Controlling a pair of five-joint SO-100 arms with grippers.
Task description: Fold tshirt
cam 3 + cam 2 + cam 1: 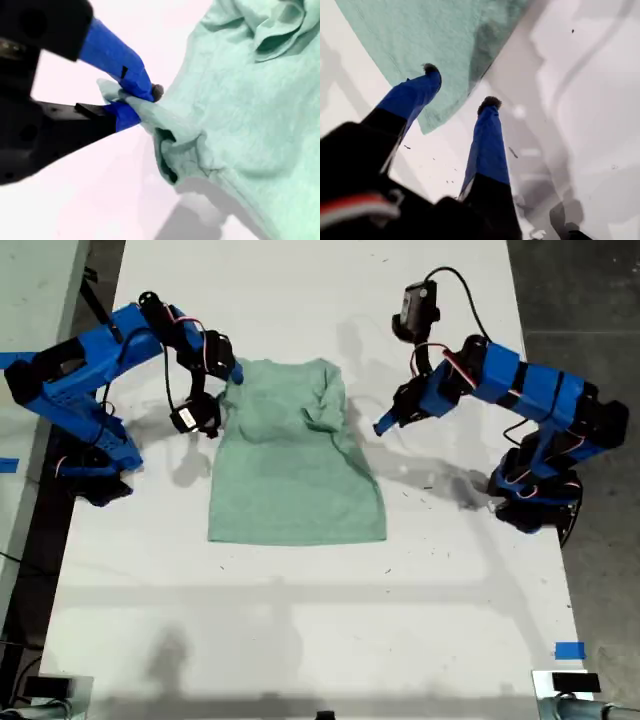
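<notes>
The tshirt [295, 465] lies lengthwise between the arms; my second gripper [131, 102] pinches its sleeve, my first gripper [460, 87] hangs wide, empty.

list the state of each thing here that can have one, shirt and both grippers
pale mint-green cloth t-shirt: flat on the white table, wrinkled near the collar, one sleeve folded in, the other pinched.
my first gripper: open, holding nothing, one fingertip over the shirt's edge.
my second gripper: shut on a bunched fold of the shirt's sleeve edge, at the exterior view's left.
</notes>
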